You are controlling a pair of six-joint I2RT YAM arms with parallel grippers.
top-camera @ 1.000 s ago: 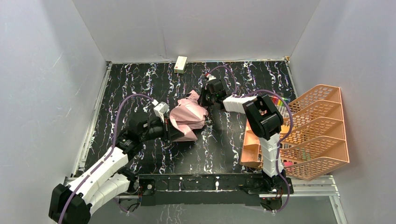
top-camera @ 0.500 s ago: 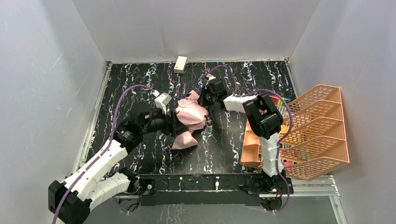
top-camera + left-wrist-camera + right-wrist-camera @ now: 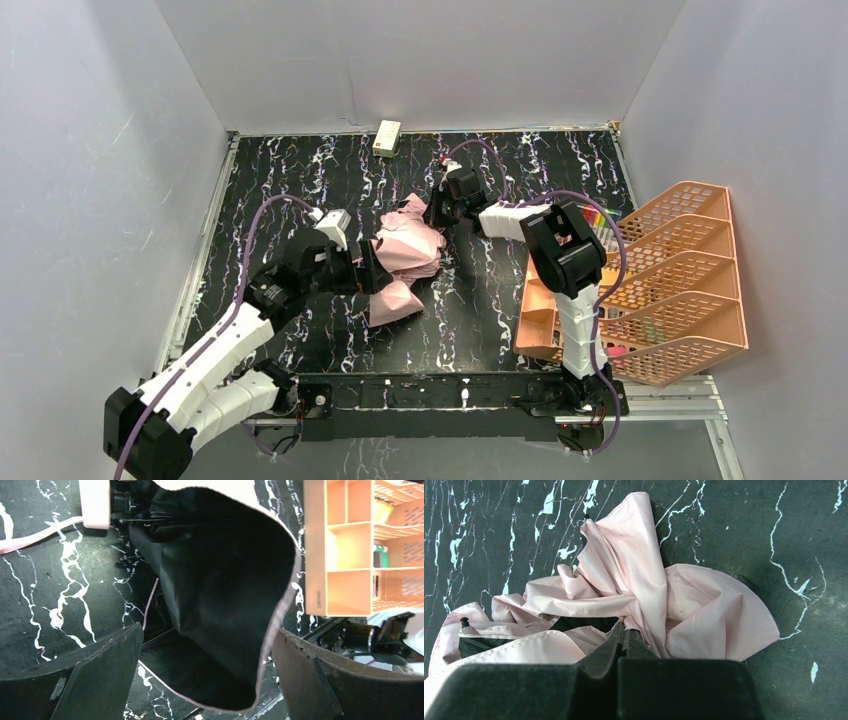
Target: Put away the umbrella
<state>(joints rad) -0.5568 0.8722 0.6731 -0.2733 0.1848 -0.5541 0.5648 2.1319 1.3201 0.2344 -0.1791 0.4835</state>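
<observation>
Lying crumpled, umbrella [image 3: 405, 250], black flap between wide-spread left jaws, pink fold pinched by right jaws

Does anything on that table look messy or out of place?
Yes: the pale pink and black folding umbrella lies crumpled in the middle of the black marbled table, fabric bunched, one fold pinched by the right gripper.

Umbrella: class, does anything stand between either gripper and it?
Nothing visible does. The right gripper is shut on pink fabric of the umbrella, and the open left gripper straddles a black fold of it.
</observation>
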